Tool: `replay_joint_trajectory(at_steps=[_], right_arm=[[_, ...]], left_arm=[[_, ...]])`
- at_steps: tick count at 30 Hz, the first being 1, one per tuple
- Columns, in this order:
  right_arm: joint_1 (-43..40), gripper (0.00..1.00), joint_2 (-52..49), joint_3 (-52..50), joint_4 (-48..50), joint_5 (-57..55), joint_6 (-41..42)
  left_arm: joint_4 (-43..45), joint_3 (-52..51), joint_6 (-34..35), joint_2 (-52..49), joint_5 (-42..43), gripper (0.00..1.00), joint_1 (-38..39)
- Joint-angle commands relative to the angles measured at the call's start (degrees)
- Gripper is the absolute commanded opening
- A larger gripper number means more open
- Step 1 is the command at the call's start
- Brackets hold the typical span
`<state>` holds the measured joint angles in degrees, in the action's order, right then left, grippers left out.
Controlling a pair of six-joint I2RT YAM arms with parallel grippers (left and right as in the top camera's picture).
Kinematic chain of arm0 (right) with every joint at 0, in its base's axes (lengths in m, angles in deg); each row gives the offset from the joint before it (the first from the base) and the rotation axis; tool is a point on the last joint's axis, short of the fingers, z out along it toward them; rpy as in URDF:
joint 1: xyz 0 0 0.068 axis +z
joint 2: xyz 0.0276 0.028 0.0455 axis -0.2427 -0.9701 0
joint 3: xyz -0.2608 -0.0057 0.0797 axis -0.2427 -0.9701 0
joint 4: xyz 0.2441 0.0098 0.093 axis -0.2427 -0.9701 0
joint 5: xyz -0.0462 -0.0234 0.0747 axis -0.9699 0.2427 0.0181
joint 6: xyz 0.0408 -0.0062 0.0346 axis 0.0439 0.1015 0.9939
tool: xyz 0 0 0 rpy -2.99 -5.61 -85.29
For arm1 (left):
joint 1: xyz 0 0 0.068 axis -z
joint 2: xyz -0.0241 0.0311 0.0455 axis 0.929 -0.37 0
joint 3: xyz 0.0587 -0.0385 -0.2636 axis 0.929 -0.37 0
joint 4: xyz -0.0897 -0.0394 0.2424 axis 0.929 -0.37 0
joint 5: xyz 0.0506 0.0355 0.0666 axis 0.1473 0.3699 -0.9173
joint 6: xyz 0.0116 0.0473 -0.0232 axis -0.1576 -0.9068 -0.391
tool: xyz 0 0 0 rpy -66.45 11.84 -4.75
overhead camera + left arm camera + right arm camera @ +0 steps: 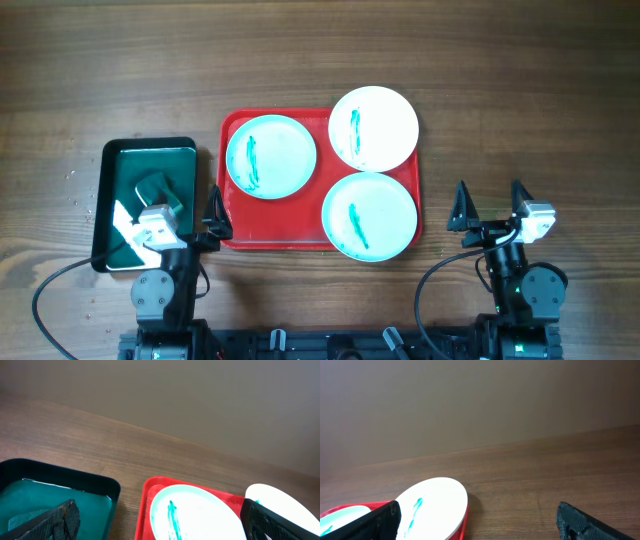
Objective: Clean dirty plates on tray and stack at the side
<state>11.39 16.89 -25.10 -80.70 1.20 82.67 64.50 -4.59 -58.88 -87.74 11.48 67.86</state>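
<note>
Three round white plates with teal smears lie on the red tray (232, 232): one at the left (271, 156), one at the back right (373, 127) overhanging the rim, one at the front right (369, 216). My left gripper (186, 213) is open and empty, at the tray's front left corner. My right gripper (490, 202) is open and empty, right of the tray over bare table. The left wrist view shows the tray (146, 510), the left plate (200, 515) and the back plate (280, 502). The right wrist view shows the back plate (437, 505) and the tray edge (350, 508).
A smaller black tray (105, 190) with a green inside stands left of the red tray, holding a dark green pad (158, 188). It also shows in the left wrist view (60, 477). Wooden table (520, 110) surrounds everything.
</note>
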Motion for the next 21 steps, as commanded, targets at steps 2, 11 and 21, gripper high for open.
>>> replay_joint_trajectory(at_steps=[2, 11, 21], right_arm=[[0.22, 1.00, 0.26, -0.07, 0.15, -3.17, -0.72], [0.22, 1.00, 0.26, 0.02, 0.48, 1.60, 3.91], [0.22, 1.00, -4.66, 12.85, 2.78, 8.63, -0.33]], left_arm=[[0.07, -0.44, -1.36, 0.50, 0.02, 1.00, 0.17], [0.90, -0.26, -1.49, 0.44, 5.18, 1.00, 0.17], [-13.09, 23.58, -1.42, -18.18, 5.22, 1.00, 0.17]])
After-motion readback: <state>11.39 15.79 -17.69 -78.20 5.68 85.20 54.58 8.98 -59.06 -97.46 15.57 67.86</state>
